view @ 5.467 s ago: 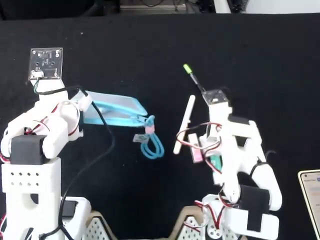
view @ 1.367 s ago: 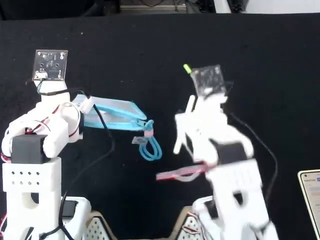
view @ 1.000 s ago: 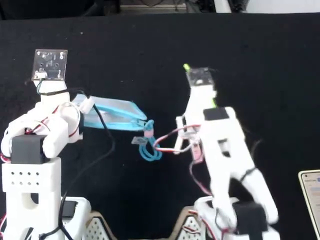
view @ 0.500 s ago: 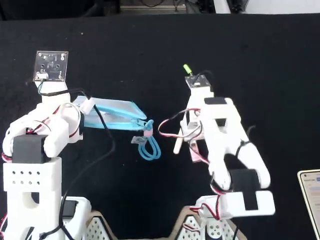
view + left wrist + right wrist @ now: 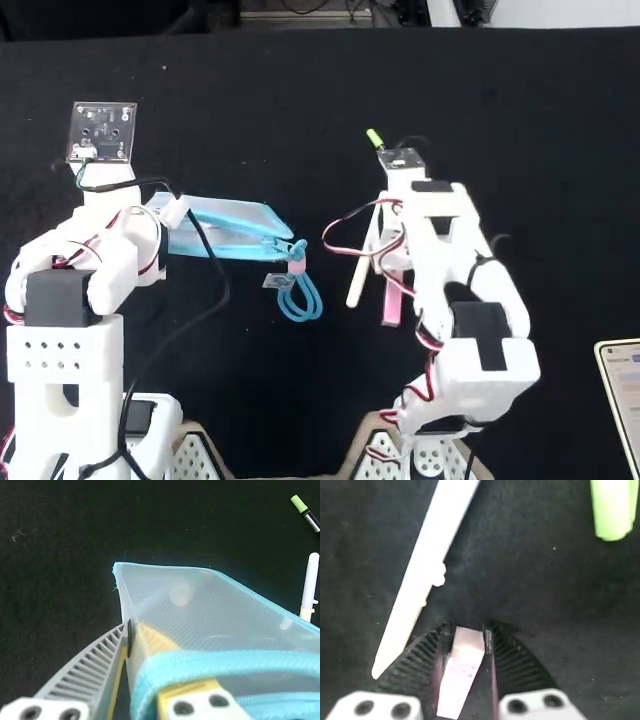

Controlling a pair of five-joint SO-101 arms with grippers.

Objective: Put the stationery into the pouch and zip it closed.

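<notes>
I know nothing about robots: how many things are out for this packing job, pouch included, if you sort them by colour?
Blue: 1, the pouch
White: 1, the pen
Green-capped: 1, the marker
Pink: 1, the stick
Green: 1, the item by the pink stick, now hidden under the right arm
Total: 5

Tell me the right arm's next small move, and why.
Probably open again and re-grip the pink flat strip where it lies: the right gripper is shut on just the end of the strip, while the left gripper holds the pouch apart from it.
</notes>
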